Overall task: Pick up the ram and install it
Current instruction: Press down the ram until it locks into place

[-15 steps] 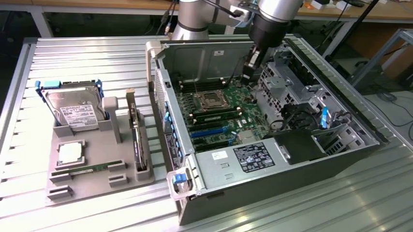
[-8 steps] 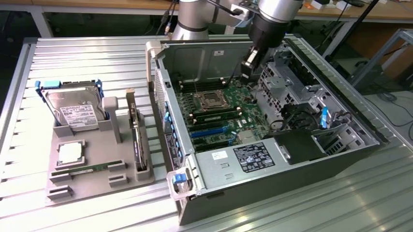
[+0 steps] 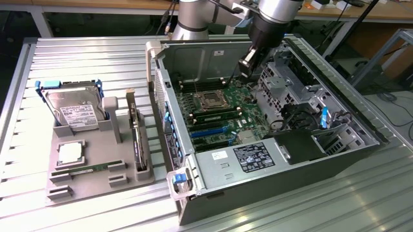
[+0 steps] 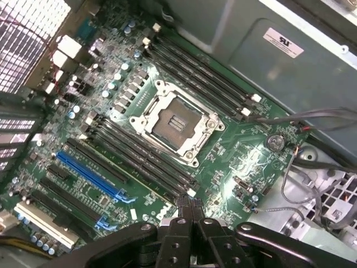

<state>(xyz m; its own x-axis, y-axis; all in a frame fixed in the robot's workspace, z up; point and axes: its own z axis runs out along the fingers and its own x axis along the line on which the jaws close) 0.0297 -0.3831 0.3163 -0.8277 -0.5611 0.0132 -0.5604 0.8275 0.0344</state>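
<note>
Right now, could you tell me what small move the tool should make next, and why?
Probably lift straight up, clear of the case. The tool, shut and holding nothing, hangs over the motherboard beside the slots, where one ram seems seated; the other ram lies on the grey tray outside.

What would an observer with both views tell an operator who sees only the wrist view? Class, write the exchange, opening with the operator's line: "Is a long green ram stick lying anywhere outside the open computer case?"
Observer: Yes. One long green ram stick lies flat in a grey plastic tray, to the exterior view's left of the open computer case.
Operator: What else is on that tray?
Observer: A square silver processor chip sits just behind the stick.
Operator: Where does the gripper stand, seen from outside?
Observer: The gripper hangs inside the case, above the green motherboard.
</note>
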